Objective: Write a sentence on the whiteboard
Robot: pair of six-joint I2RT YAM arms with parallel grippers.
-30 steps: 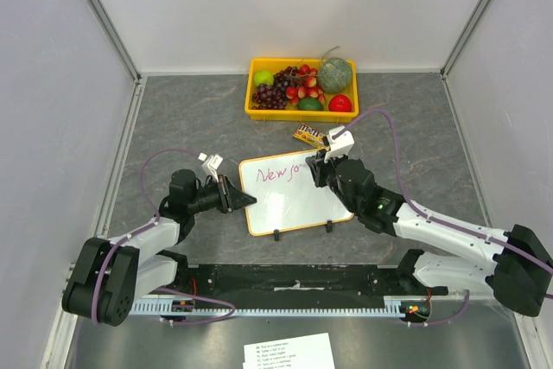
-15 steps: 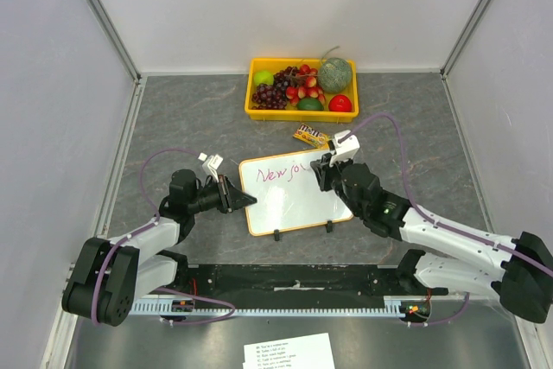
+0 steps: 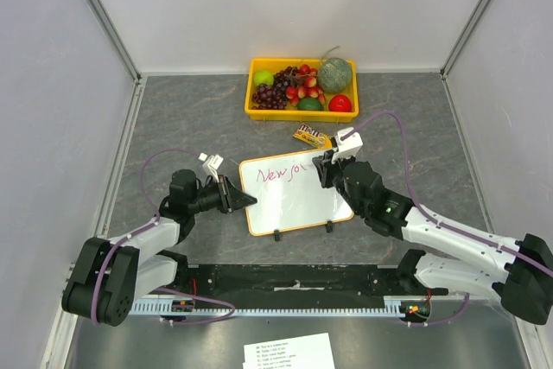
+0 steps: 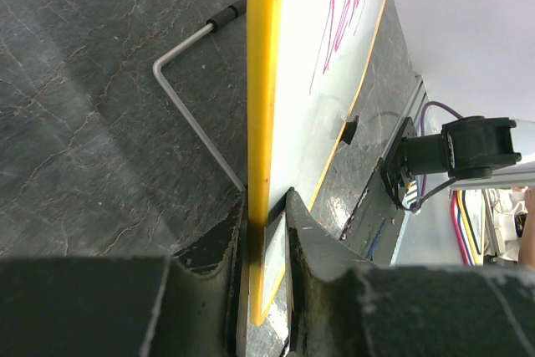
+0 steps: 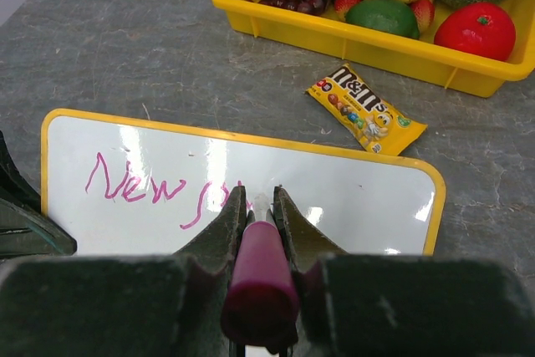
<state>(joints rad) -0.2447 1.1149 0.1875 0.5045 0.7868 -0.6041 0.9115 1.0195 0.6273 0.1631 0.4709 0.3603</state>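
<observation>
The whiteboard (image 3: 298, 205), glossy white with a yellow-orange frame, stands tilted on the table in front of both arms. Pink lettering reading "New so", the sentence (image 3: 282, 174), runs along its upper left. My left gripper (image 3: 251, 200) is shut on the board's left edge; in the left wrist view the frame (image 4: 261, 106) sits between the fingers and the lettering (image 4: 343, 27) shows side-on. My right gripper (image 3: 327, 167) is shut on a pink marker (image 5: 261, 277). The marker's tip is hidden behind the fingers, just right of the last letter (image 5: 201, 202) on the whiteboard (image 5: 359, 194).
A yellow tray (image 3: 298, 115) of fruit stands at the back, with an M&M's packet (image 3: 309, 136) between it and the board. A wire stand (image 4: 188, 106) props the board from behind. A printed paper sheet (image 3: 289, 352) lies at the near edge.
My right gripper with the marker has shifted a little to the right along the board, and the last letter has grown slightly. The left gripper and the board have stayed put.
</observation>
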